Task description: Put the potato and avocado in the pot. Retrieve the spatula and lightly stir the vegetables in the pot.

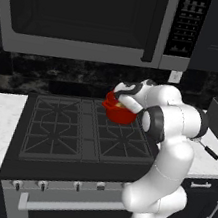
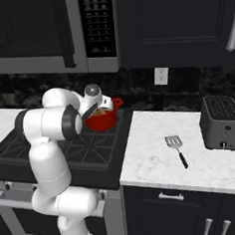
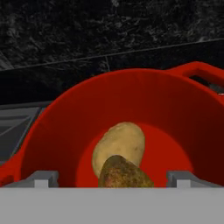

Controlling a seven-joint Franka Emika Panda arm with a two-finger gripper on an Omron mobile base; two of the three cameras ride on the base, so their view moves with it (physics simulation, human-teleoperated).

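While the gripper (image 3: pixel 113 178) is held just above the pot (image 3: pixel 65 127) on the stove (image 1: pixel 63 123), its fingertips (image 3: pixel 41 178) are seen spread wide, pinching nothing; the potato (image 3: pixel 120 142) is seen lying on the pot's floor, with the avocado (image 3: pixel 124 173) resting against it; the spatula (image 2: pixel 177 149) is left on the counter (image 2: pixel 153 161), well apart.

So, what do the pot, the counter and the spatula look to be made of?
Pot: smooth glossy red all over, probably enamelled metal, though the render leaves it open.
Counter: white with grey veins, looks like polished marble or stone.
Spatula: pale grey slotted blade that looks metallic, with a dark handle, maybe plastic; too small to be sure.
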